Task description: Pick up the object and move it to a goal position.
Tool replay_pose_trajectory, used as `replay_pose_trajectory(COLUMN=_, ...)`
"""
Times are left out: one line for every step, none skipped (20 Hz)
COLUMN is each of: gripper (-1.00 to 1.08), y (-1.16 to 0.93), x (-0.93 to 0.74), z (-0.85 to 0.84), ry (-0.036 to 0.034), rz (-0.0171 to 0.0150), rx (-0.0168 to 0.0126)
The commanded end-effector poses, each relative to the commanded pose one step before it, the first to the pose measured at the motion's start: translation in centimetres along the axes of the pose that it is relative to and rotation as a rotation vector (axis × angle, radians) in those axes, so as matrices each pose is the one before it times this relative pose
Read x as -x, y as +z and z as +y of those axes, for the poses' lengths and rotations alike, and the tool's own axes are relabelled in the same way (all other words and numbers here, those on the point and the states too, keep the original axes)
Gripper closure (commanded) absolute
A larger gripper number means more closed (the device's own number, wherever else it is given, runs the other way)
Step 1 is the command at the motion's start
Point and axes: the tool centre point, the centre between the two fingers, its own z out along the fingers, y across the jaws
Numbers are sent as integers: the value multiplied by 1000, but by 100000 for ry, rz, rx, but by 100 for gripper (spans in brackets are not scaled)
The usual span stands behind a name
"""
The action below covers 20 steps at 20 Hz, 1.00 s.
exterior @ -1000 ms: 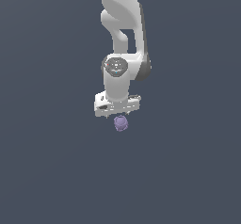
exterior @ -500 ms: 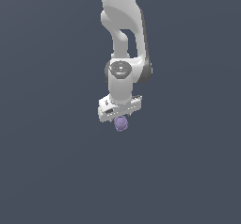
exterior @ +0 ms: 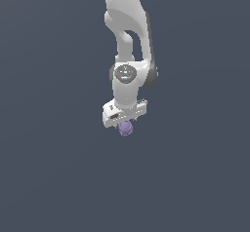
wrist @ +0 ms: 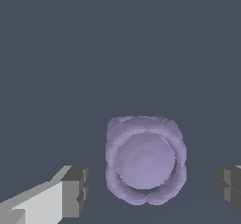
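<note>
The object (exterior: 126,128) (wrist: 145,165) — pale purple, rounded, lumpy.

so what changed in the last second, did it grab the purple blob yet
The gripper came down slightly and turned at the wrist, tilting its body in the exterior view. No grab yet: in the wrist view both fingers stand apart from the purple blob. The blob stayed put.

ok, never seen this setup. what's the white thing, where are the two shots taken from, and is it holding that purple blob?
A simulator render. The white thing is a robot arm ending in a gripper. One shot is from a camera off the arm; the other looks down from its wrist. The purple blob sits on a plain grey surface, between the two dark fingertips. The wrist view shows clear gaps on both sides, so the gripper is open and nothing is held yet.
</note>
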Motion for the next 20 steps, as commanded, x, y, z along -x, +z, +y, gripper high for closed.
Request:
replay_pose_trajectory(gripper=-92, y=752, x=44, z=-34, ry=-92, rz=-61, rx=-37)
replay_pose_trajectory(gripper=-92, y=429, x=8, z=-19, ry=-65, rz=22, rx=3)
replay_pose_trajectory(gripper=-92, y=493, x=11, z=-17, ry=-65, rz=22, rx=2)
replay_pose_trajectory(gripper=-92, y=564, x=28, z=22, ry=0, rz=0, rx=0)
replay_pose_trajectory(gripper=-92, y=517, x=5, z=-29, ry=-92, rz=32, rx=3)
replay_pose_trajectory(gripper=-92, y=454, x=3, z=-15, ry=-65, rz=23, rx=3)
replay_pose_trajectory(gripper=-92, y=399, x=8, z=20, ry=0, rz=0, rx=0)
replay_pose_trajectory(gripper=-92, y=316, x=-15, z=-16, ry=-65, rz=24, rx=6)
replay_pose_trajectory(gripper=-92, y=261, x=-11, z=20, ry=0, rz=0, rx=0)
replay_pose_trajectory(gripper=-92, y=191, x=-19, z=19, ry=0, rz=0, rx=0)
replay_pose_trajectory(gripper=-92, y=108, x=-37, z=-17, ry=-62, rz=26, rx=17)
replay_pose_trajectory(gripper=-92, y=69, x=-21, z=12, ry=0, rz=0, rx=0)
replay_pose_trajectory(gripper=-92, y=21, x=-8, z=5, ry=0, rz=0, rx=0)
replay_pose_trajectory(gripper=108, y=0, x=0, z=0, ry=0, rz=0, rx=0)
replay_pose_trajectory(gripper=108, y=0, x=0, z=0, ry=0, rz=0, rx=0)
replay_pose_trajectory(gripper=108, y=0, x=0, z=0, ry=0, rz=0, rx=0)
replay_pose_trajectory(gripper=108, y=0, x=0, z=0, ry=0, rz=0, rx=0)
replay_pose_trajectory(gripper=108, y=0, x=0, z=0, ry=0, rz=0, rx=0)
replay_pose_trajectory(gripper=108, y=0, x=0, z=0, ry=0, rz=0, rx=0)
replay_pose_trajectory(gripper=108, y=0, x=0, z=0, ry=0, rz=0, rx=0)
